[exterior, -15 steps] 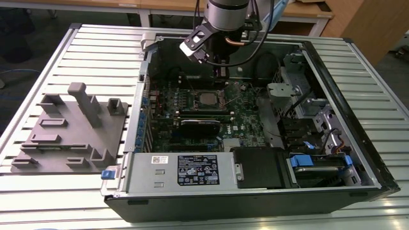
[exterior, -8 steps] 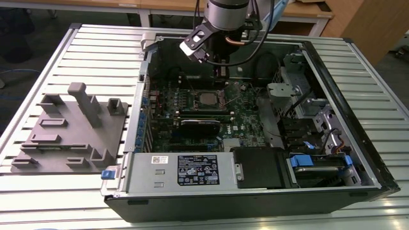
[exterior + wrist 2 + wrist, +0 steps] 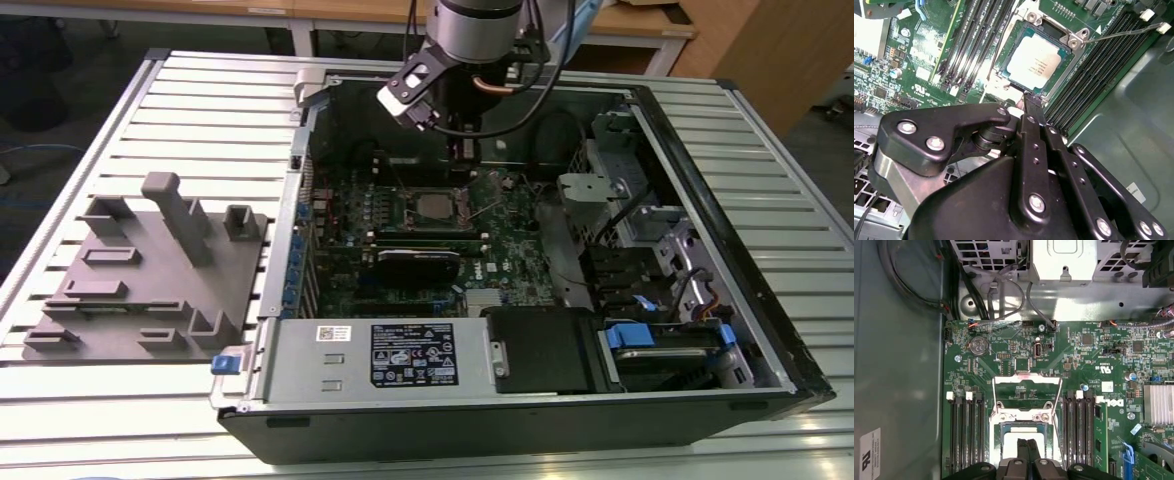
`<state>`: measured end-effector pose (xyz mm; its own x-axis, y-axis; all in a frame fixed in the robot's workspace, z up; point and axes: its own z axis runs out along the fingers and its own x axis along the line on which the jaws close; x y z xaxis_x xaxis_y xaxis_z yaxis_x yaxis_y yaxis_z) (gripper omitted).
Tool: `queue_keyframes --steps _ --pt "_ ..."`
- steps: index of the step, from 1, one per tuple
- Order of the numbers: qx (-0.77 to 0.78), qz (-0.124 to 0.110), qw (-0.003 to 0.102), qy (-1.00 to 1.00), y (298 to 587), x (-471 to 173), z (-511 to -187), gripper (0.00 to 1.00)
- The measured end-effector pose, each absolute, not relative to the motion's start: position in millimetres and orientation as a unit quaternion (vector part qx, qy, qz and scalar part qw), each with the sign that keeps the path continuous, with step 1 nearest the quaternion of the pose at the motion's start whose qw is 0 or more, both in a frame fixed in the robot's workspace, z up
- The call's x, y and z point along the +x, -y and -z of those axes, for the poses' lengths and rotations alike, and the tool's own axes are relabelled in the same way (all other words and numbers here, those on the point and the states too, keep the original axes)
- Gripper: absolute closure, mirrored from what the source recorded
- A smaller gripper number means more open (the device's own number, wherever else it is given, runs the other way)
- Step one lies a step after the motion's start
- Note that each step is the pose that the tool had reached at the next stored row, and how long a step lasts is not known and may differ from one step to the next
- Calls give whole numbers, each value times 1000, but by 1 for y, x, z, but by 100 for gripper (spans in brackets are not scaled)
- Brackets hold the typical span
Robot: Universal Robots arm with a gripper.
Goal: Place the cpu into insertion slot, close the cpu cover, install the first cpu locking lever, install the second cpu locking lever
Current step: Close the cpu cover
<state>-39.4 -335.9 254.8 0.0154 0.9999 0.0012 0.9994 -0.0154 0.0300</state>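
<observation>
The cpu (image 3: 1034,59) sits flat in the insertion slot (image 3: 1076,39), the cpu cover (image 3: 1026,379) apparently swung back clear of it; the gripper (image 3: 1030,102) hovers at the slot's edge, fingers (image 3: 1022,452) clenched together on nothing, presumably to serve as one narrow pushing tip rather than a grasp.

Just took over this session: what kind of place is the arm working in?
Probably a robotics lab or workshop bench. An open desktop computer case lies on a slatted aluminium table, a grey moulded fixture block sits beside it, and wooden desks stand behind.
</observation>
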Motion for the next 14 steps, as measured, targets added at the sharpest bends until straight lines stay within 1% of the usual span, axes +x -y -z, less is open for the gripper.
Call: queue_keyframes --steps 14 --pt "713 -10 9 -702 336 -35 -257 90"
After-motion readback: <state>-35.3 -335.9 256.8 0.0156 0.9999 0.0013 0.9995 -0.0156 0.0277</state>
